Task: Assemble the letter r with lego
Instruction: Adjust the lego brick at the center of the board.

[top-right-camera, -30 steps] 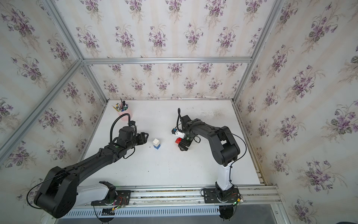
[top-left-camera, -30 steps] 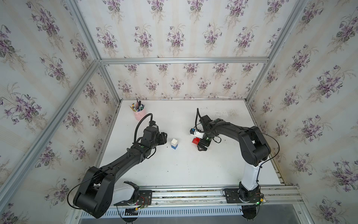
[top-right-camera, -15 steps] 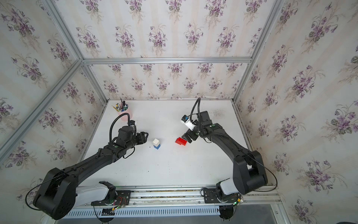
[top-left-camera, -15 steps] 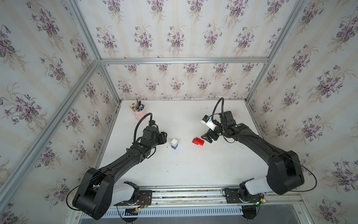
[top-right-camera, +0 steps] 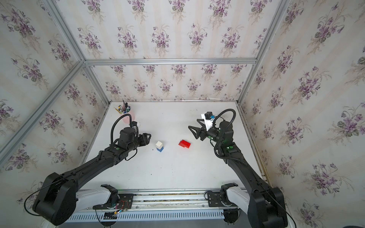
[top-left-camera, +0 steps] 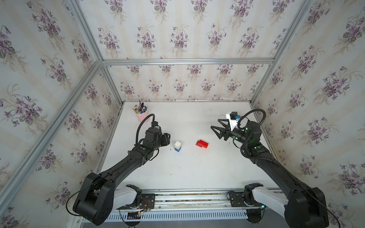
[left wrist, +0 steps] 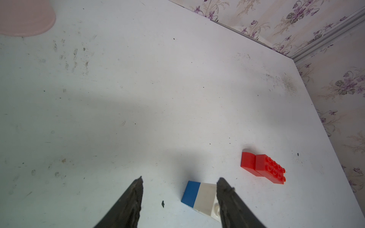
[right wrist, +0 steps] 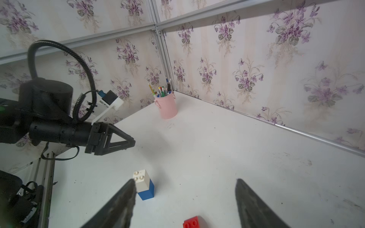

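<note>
Though spread apart, clamped on nothing: left gripper (top-left-camera: 167,137) low, just beside the stack (top-left-camera: 177,147) yet not touching; right gripper (top-left-camera: 214,123) raised, jaws likewise wide and empty, near the right edge of the table (top-left-camera: 187,173). White brick (top-left-camera: 177,144) upright on blue brick (top-left-camera: 177,150), mid-table. Red bricks (top-left-camera: 202,144) touching side by side, well apart from the stack, between it and the right gripper. Open tabletop on every side of both, widest nearward. Pink pen cup (top-left-camera: 141,116) in the far left corner.

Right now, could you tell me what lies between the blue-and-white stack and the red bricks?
Only bare table separates stack and red bricks, in both top views.
</note>
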Action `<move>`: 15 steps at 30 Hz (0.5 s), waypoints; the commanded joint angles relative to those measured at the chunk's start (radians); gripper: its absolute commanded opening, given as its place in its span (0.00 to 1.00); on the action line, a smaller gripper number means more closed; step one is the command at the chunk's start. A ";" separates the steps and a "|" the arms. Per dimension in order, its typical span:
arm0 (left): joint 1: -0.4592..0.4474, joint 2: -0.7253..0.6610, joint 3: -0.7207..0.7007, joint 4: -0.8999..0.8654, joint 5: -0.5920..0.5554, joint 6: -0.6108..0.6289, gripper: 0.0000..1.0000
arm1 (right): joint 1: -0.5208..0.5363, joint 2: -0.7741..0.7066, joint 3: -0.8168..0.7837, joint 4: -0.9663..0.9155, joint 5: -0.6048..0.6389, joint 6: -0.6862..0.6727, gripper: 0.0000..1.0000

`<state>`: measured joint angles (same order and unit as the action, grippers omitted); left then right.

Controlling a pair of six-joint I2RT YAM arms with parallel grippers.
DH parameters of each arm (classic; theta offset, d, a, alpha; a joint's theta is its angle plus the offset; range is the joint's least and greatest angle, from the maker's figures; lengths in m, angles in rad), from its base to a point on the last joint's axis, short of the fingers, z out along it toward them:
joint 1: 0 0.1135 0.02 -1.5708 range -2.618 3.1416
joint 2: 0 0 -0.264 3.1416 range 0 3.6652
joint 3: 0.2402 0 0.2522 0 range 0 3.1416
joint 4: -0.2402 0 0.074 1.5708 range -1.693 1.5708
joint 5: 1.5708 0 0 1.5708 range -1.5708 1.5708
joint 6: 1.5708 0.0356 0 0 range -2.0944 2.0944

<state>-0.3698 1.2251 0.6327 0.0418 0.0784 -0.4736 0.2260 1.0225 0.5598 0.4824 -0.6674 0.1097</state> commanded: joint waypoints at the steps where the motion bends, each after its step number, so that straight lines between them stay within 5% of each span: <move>1: 0.002 -0.001 0.011 0.002 0.006 -0.015 0.62 | -0.002 -0.078 -0.088 0.291 0.143 0.219 0.00; 6: 0.002 0.012 0.016 0.009 0.019 -0.018 0.62 | 0.014 -0.025 0.019 -0.027 0.064 0.084 0.00; 15: 0.000 0.008 0.015 0.000 0.021 -0.027 0.61 | 0.082 0.228 0.129 -0.268 0.218 0.041 0.00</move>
<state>-0.3698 1.2415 0.6437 0.0338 0.1017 -0.4950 0.2871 1.1801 0.6315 0.3359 -0.4736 0.1989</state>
